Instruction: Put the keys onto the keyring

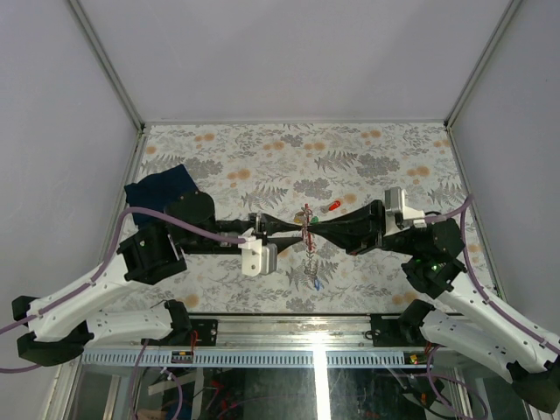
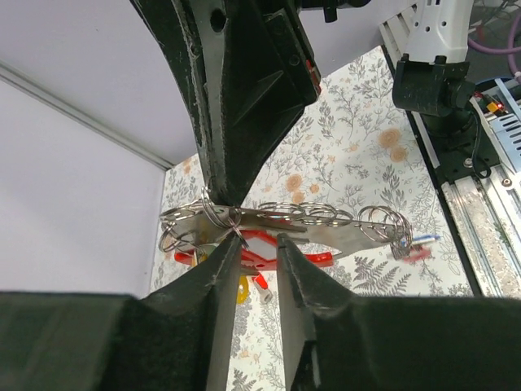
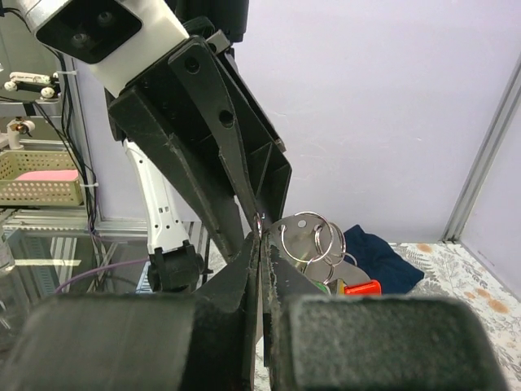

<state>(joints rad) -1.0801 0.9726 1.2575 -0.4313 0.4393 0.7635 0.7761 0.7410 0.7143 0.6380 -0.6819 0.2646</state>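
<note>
Keyring (image 1: 305,229) held above mid-tabletop (image 1: 367,157): right fingers (image 3: 244,269) from 3 o'clock pinch its thin ring, left fingers (image 2: 216,277) from 9 o'clock slightly apart; probably light, slippery, so grip the stiff fob (image 2: 342,232)

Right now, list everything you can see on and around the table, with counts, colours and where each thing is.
table: one, floral grey and orange top, inside white walls.
cloth: one, dark blue, far left of the table.
keyring: one, grey metal fob with rings and a red strap, in the air at mid-table.
keys: several, count unclear, dangling below the keyring; red, blue and yellow tags show.
red-tagged key: one, red, just beyond the gripper tips.
right gripper: one, black, shut on the keyring.
left gripper: one, black, jaws slightly apart at the keyring.
</note>
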